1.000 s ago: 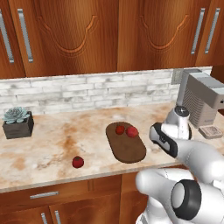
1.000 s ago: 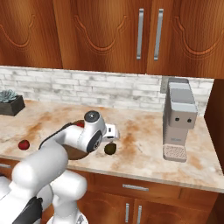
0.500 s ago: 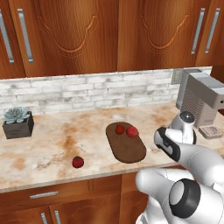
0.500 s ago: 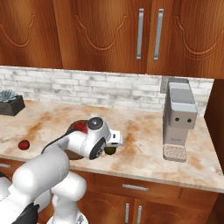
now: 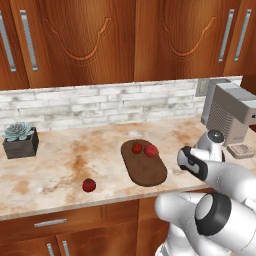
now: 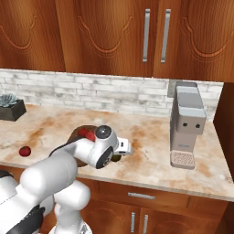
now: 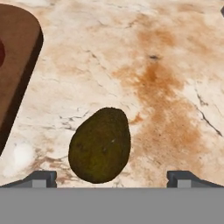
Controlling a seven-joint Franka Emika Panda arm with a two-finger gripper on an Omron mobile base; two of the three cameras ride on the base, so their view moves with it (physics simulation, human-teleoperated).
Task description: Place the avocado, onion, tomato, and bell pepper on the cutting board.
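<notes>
- Avocado point(image 7: 100, 146) on the worktop point(image 7: 166, 65), just beside the cutting board point(image 7: 15, 57) — apart from its edge.
- Tool point(image 7: 112, 177) spread wide, low over the avocado, gripping nothing.
- Two red items point(image 5: 144, 149) on the cutting board.

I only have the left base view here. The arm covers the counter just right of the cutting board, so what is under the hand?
Observer: The avocado lies on the counter there, right below the hand, off the cutting board.
Operator: Is the gripper closed on it?
Observer: No. The gripper is open, a fingertip on each side of the avocado, neither touching it.
Operator: I count two red items on the board. Anything else beyond the arm?
Observer: From the right base view, a grey coffee machine stands clear of the hand, by the wall.
</notes>
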